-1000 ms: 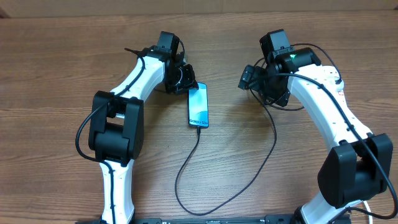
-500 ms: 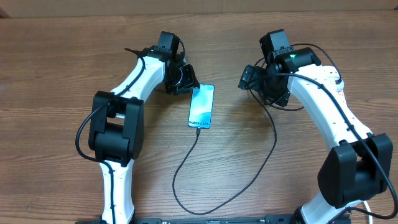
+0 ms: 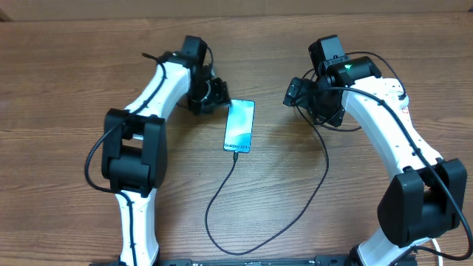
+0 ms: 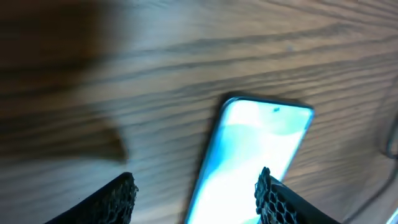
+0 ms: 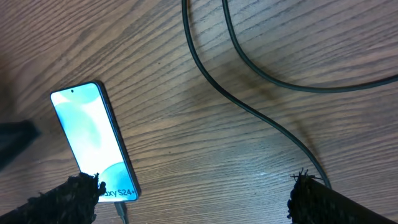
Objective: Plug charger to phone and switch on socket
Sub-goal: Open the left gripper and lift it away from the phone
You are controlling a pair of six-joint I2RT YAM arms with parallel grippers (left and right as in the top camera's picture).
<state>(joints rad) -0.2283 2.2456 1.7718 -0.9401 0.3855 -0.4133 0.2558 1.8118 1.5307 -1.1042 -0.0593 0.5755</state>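
The phone point(image 3: 239, 125) lies screen up and slightly tilted on the wooden table, with its light-blue screen lit. The thin black charger cable point(image 3: 325, 166) has its tip in the phone's near end, loops toward the front edge and runs up under my right arm, where its other end is hidden. My left gripper point(image 3: 219, 96) is open and empty just left of the phone's far end; in the left wrist view point(image 4: 196, 193) the phone point(image 4: 261, 149) lies between and beyond the fingers. My right gripper point(image 3: 292, 94) is open and empty right of the phone point(image 5: 93, 140). The socket is partly hidden under my right arm.
The charger cable point(image 5: 249, 109) curves over the table in front of my right gripper point(image 5: 193, 199). A beige wall strip runs along the table's far edge point(image 3: 236, 9).
The phone's far end swung right, leaving it tilted. My left gripper then drew back a little to the left, off the phone. The right arm has not moved.
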